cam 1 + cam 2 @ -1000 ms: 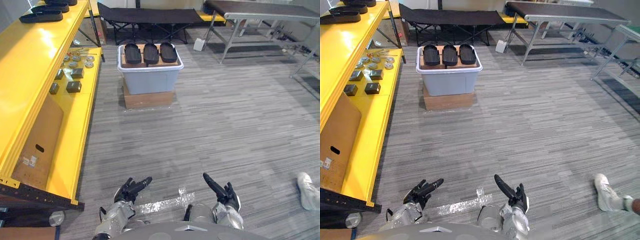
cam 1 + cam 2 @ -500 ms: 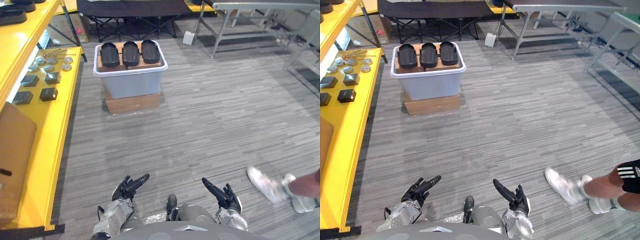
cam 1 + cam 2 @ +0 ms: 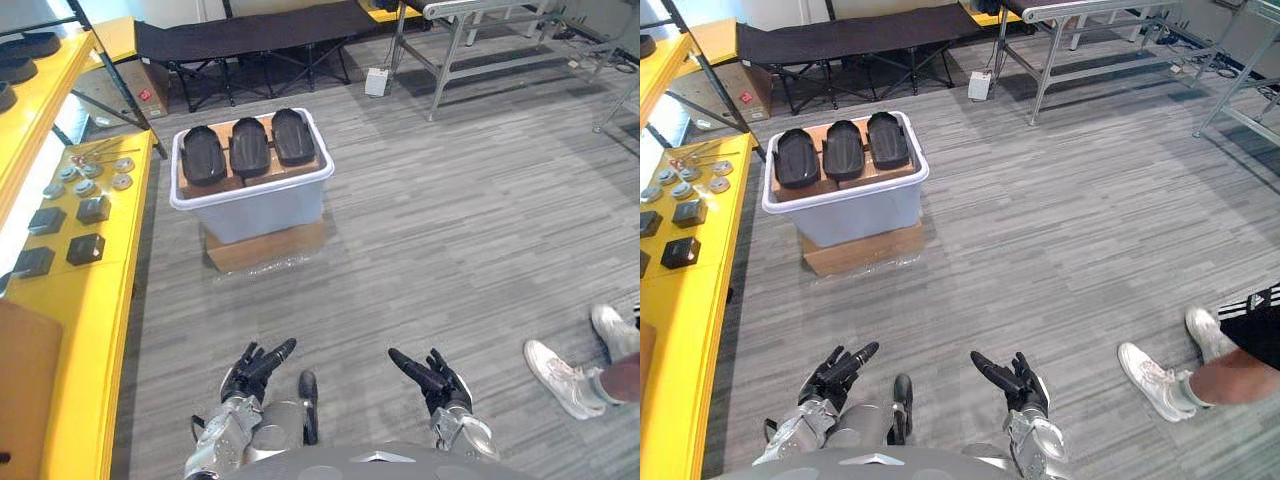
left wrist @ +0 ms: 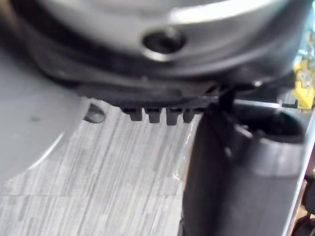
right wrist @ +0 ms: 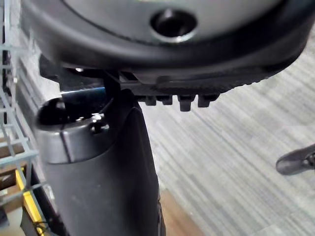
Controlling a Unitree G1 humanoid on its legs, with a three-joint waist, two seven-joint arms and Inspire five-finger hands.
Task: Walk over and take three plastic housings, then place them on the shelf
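While they hover low in the left eye view, my left hand (image 3: 255,368) and right hand (image 3: 432,374) keep dark fingers stretched out loose, grasping nothing. Above them, left of centre, three black plastic housings (image 3: 249,147), smooth, oval and shallow like trays, lie side by side on brown board across a pale grey tub (image 3: 262,205) with rounded corners. The tub sits on one flat cardboard box (image 3: 265,247). Striped grey carpet (image 3: 450,220) runs all around. Glossy yellow shelf (image 3: 95,310) fills the left edge.

In the right eye view, four small dark square blocks (image 3: 688,212) rest on that shelf at mid left, and a person's two white shoes (image 3: 1152,380) stand at lower right.

The left wrist view shows my fingers (image 4: 152,114) as a row of blunt ribbed tips over the carpet, released.

The right wrist view shows the same of the other fingers (image 5: 179,102): straight, empty, with carpet beyond.
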